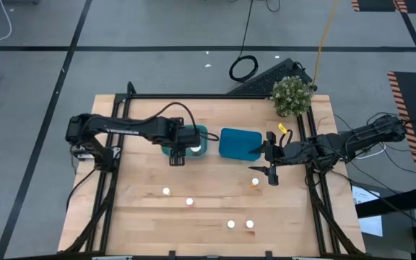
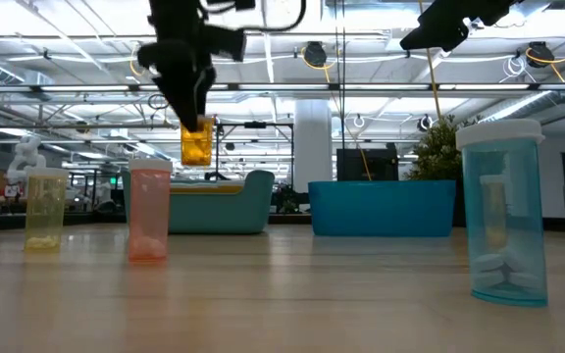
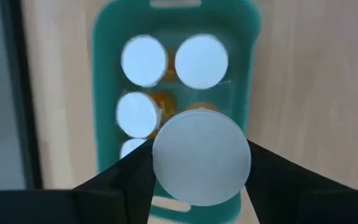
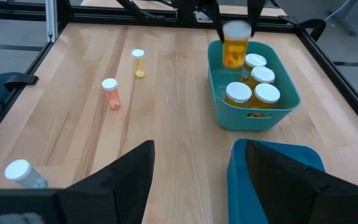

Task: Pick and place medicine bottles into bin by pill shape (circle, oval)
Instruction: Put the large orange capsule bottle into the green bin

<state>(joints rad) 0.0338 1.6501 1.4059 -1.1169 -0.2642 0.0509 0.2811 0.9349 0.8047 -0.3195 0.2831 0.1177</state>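
Note:
My left gripper point(image 1: 178, 153) is shut on an orange medicine bottle point(image 2: 196, 143) with a white cap point(image 3: 201, 158), held above the teal bin point(image 1: 197, 141). Several white-capped bottles point(image 4: 252, 87) stand inside that bin. A blue bin point(image 1: 238, 143) sits to its right. My right gripper point(image 4: 191, 171) hangs open beside the blue bin, with nothing between its fingers. More bottles stand upright on the table: a yellow one point(image 2: 45, 208), a pink one point(image 2: 148, 211), a blue one point(image 2: 503, 211) and others point(image 1: 240, 224). My left gripper pinches the orange bottle at its white cap end point(image 4: 236, 30) between its two fingers point(image 3: 126, 180), one on each side of the cap. The fingers come from above, pointing down. The bottle hangs upright below them, lifted clear above the teal bin.
A potted plant point(image 1: 292, 95) stands at the table's far right corner. Black frame rails point(image 1: 110, 180) run along the left and right edges. Bare wood lies between the bins and the loose bottles near the front.

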